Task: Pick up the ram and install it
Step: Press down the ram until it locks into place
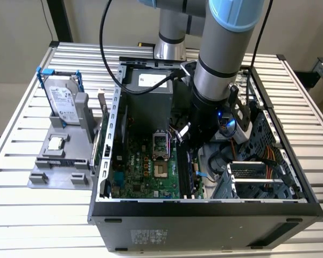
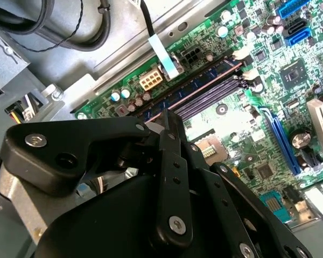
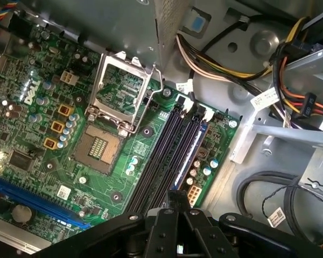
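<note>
The ram [image 3: 187, 153] is a dark blue-green stick that lies in the outermost of the motherboard's long black memory slots [image 3: 156, 161], next to the board's edge. In the second wrist view the ram [image 2: 194, 86] runs along the same slot. My gripper [image 3: 177, 194] hangs low inside the open computer case [image 1: 204, 207], its black fingers drawn together right at one end of the stick. The same closed tips [image 2: 168, 115] show in the second wrist view. Whether they touch the stick I cannot tell.
The processor socket [image 3: 99, 148] stands empty with its metal bracket [image 3: 124, 88] flipped up. Cable bundles [image 3: 290, 70] and a drive cage [image 1: 258, 183] crowd the case beside the arm. Outside, a grey holder [image 1: 59, 166] carries a hard drive [image 1: 64, 102] and a square chip [image 1: 55, 143].
</note>
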Tool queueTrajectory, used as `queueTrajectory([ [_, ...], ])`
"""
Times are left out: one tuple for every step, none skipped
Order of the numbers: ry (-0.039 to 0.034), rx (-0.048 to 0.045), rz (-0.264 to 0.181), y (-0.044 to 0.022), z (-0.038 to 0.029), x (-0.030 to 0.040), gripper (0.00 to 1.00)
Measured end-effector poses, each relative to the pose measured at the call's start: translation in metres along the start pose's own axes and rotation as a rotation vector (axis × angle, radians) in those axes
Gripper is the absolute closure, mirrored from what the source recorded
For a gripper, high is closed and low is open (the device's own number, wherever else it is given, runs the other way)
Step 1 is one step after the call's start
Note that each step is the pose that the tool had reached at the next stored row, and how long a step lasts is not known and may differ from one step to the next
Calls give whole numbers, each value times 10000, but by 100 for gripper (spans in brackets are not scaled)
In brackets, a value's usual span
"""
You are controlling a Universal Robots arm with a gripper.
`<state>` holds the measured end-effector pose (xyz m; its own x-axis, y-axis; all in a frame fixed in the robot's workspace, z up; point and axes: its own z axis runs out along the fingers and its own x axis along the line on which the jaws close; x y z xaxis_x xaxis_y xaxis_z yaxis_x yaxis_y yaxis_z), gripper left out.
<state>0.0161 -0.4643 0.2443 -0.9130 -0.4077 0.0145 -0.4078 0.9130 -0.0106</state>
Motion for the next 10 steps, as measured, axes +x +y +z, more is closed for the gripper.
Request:
queueTrajectory([
  [-1, 1, -64, 0, 0, 0, 100],
  [-2, 2, -128, 0, 0, -1, 100],
  [-2, 2, -192, 1, 0, -1, 100],
  [-3, 3, -256, 1, 0, -1, 100],
  [-4, 5, -323, 1, 0, -2, 100],
  [-4, 5, -396, 1, 0, -2, 100],
  [-5, 7, -466, 2, 0, -2, 100],
  [-6, 8, -535, 2, 0, -3, 100],
  [-7, 8, -601, 2, 0, -3, 100],
  [-7, 9, -657, 2, 0, -3, 100],
])
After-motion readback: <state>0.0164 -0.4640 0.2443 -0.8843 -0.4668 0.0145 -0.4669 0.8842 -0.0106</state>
